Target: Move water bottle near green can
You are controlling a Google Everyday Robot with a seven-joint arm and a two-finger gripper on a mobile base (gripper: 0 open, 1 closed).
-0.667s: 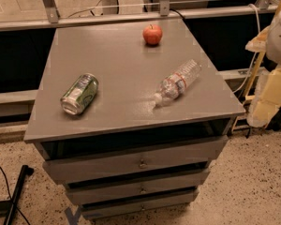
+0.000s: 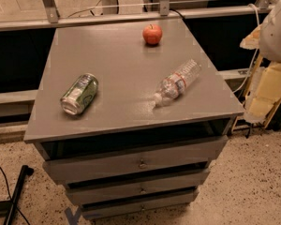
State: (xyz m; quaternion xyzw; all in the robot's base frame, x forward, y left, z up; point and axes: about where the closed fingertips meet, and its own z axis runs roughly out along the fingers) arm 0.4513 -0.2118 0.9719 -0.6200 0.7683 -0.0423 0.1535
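Observation:
The water bottle (image 2: 177, 82) lies on its side on the right half of the grey cabinet top (image 2: 122, 55), its white cap pointing toward the front left. The green can (image 2: 79, 93) lies on its side at the front left, silver top facing the front. Bottle and can are well apart. My gripper (image 2: 263, 100) hangs at the right edge of the view, beside and above the cabinet's right edge, away from the bottle and holding nothing.
A red apple (image 2: 152, 33) sits at the back middle of the top. The cabinet has several drawers (image 2: 140, 163) below. A metal rail (image 2: 131, 18) and cables run behind. My white arm (image 2: 277, 29) is at the upper right. A black pole (image 2: 16, 191) lies on the speckled floor.

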